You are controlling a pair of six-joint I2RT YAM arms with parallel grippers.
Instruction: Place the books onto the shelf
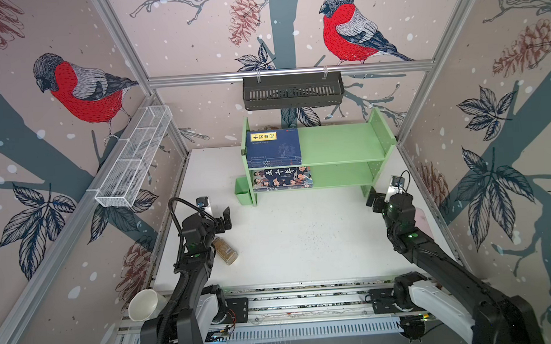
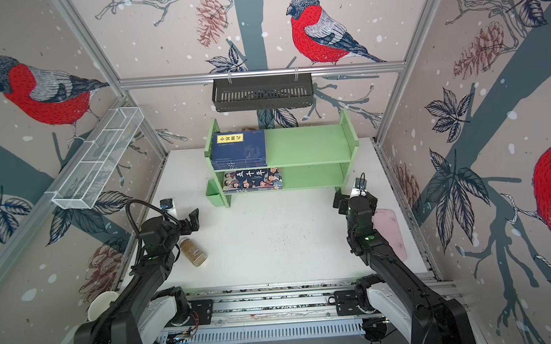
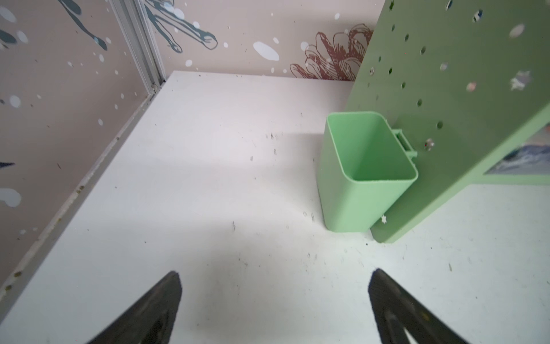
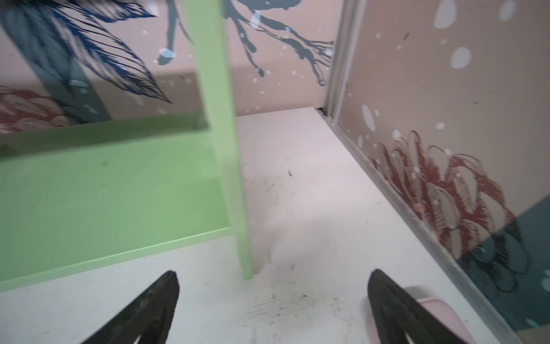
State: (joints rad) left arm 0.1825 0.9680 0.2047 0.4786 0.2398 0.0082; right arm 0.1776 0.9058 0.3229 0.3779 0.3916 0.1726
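The light green shelf [image 1: 340, 143] [image 2: 308, 145] stands at the back of the table. A stack of navy-blue books [image 1: 273, 147] [image 2: 239, 148] with a yellow label lies flat on the left of its top tier. The colourful cartoon-cover book [image 1: 282, 178] [image 2: 252, 180] lies on the lower tier below them. My left gripper [image 1: 226, 219] [image 3: 275, 286] hangs open and empty over the table, left of the shelf's small green cup [image 3: 366, 169]. My right gripper [image 1: 374, 200] [image 4: 273, 286] is open and empty by the shelf's right leg [image 4: 244, 238].
A spice jar [image 1: 225, 250] lies on its side under the left arm. A white bowl [image 1: 143, 304] sits at the front left corner. A pink board [image 2: 389, 231] lies by the right wall. A black slotted basket [image 1: 292, 91] and a white wire basket [image 1: 134, 157] hang on the rails.
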